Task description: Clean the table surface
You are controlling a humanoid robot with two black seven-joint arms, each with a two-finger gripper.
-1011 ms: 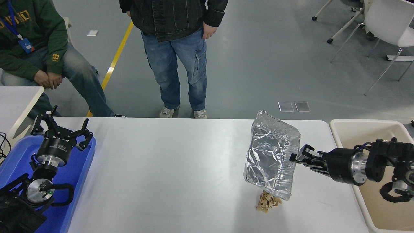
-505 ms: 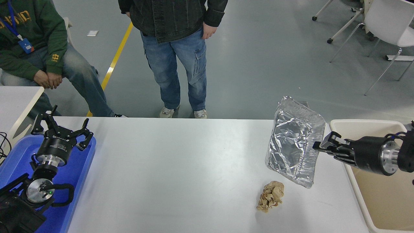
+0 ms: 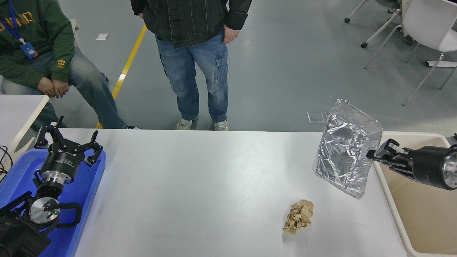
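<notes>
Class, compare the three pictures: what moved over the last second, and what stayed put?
The right tool, gripping the crinkled silver foil tray, carried it rightward toward the beige bin, uncovering the crumpled brown paper ball. The ball and the left tool stayed put.

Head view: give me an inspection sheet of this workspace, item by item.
Surface: table surface white, mostly bare.
Job's things: foil tray held tilted in the air at the table's right end, beside the beige bin.
Clutter: crumpled brown paper lying on the table.
Grippers: right gripper shut on the foil tray's rim; left gripper open, parked over the blue tray.
Cables: black cable at the left edge.
Surroundings: one person seated and one standing at the far side; white chair at upper right.
</notes>
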